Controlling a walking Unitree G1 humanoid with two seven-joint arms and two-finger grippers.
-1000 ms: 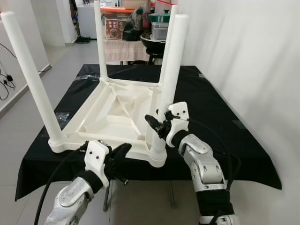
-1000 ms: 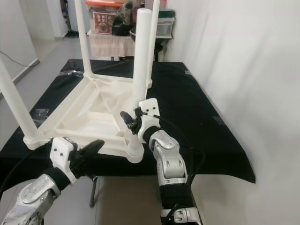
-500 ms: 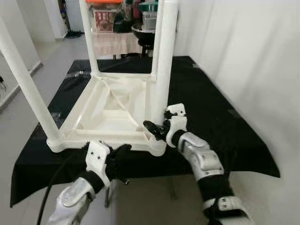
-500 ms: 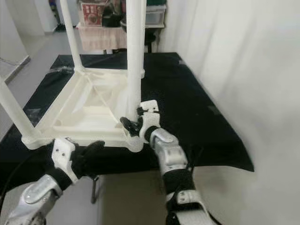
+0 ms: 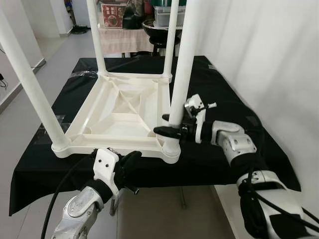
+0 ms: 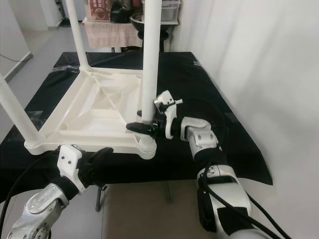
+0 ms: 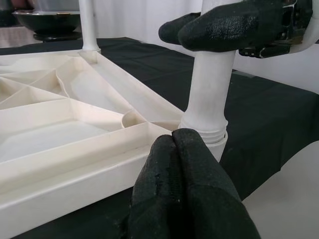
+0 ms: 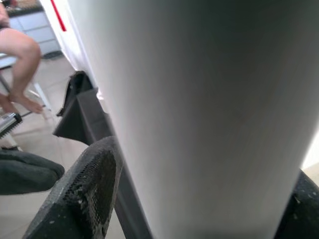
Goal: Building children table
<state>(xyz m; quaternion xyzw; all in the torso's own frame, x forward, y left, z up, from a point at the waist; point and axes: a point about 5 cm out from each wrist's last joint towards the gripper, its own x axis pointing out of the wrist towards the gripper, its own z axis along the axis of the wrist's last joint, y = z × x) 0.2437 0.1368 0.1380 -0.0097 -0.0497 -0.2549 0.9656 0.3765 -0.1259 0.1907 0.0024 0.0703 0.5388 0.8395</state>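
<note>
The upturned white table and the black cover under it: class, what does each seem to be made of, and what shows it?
White table: probably moulded plastic, matte; ribbed underside, and the near leg sits in a threaded socket, right gripper around it.
Black cover: thin cloth or plastic sheet, hard to tell; it drapes and shines faintly.

Two silver, jointed metal arms are seen, each ended by a white plastic housing from which long black fingers extend. On the left gripper (image 5: 130,162), a flat white block with small dark screw holes is set behind the fingers (image 7: 192,194), whose surface is finely textured and matte. Behind the right gripper (image 5: 167,131), a white bracket is mounted. Black cables are looped along both forearms.
</note>
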